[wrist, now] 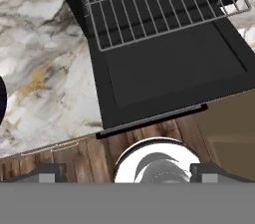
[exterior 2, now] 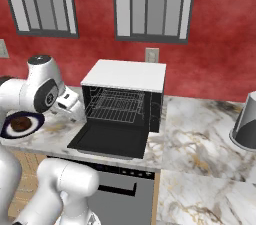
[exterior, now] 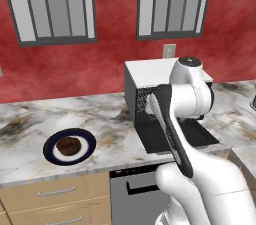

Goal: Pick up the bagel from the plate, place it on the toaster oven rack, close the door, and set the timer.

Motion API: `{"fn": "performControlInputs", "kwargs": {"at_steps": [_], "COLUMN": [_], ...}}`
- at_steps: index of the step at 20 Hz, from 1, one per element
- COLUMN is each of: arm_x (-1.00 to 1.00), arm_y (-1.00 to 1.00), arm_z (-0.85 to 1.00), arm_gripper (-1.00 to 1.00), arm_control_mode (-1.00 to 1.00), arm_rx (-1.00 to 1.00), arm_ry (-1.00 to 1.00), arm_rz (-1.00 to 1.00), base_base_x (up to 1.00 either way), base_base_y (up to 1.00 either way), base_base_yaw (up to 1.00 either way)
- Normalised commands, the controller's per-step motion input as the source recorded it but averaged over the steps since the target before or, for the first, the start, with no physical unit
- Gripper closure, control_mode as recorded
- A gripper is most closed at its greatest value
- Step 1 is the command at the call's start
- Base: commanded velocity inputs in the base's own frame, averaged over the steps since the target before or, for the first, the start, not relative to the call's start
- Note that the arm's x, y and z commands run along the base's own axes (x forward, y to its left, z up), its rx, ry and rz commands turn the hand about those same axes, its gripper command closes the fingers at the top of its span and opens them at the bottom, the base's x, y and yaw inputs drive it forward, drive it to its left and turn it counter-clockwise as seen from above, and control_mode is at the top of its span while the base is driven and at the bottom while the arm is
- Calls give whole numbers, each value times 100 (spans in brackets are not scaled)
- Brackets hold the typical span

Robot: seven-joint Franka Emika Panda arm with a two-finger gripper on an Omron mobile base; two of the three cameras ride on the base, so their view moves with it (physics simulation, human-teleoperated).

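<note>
The bagel [exterior: 68,145] is a small dark brown round that lies on the navy-rimmed plate [exterior: 49,153], on the counter left of the toaster oven [exterior: 150,73]. From the right base view the bagel [exterior 2: 20,123] and plate [exterior 2: 6,131] sit behind my arm. The oven's door [exterior 2: 107,140] lies open and flat, and the wire rack [exterior 2: 114,105] sits bare in the cavity. My gripper [wrist: 128,174] hangs open over the door's front edge, with its fingertips [wrist: 47,173] wide apart and nothing between them. Below it are the rack [wrist: 159,4], door panel [wrist: 174,68] and bar handle [wrist: 149,118].
Marble counter [exterior 2: 200,139] stretches right of the oven to a rounded grey appliance [exterior 2: 245,124]. A dishwasher front [exterior 2: 120,189] sits under the oven, with wooden drawers [exterior: 55,194] under the plate. The red wall has a socket [exterior 2: 152,54] behind the oven.
</note>
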Motion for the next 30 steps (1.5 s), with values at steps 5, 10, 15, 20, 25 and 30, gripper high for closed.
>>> {"fn": "performControlInputs", "kwargs": {"at_steps": [5,10,15,20,25,30], "arm_x": [10,40,54,43,42,32], "arm_y": [100,75,60,63,53,47], "arm_z": [0,-4,-26,-54,-53,-42], "arm_gripper": [-100,-100,-100,-100,-100,-100], "arm_control_mode": [-100,-100,-100,-100,-100,-100], "arm_rx": [-10,-1,0,0,0,0], "arm_ry": [18,24,20,3,0,0], "arm_rz": [29,22,17,11,2,0], "base_base_x": [0,0,0,0,0,0], "base_base_y": [0,0,0,0,0,0], "base_base_yaw": [0,0,0,0,0,0]}}
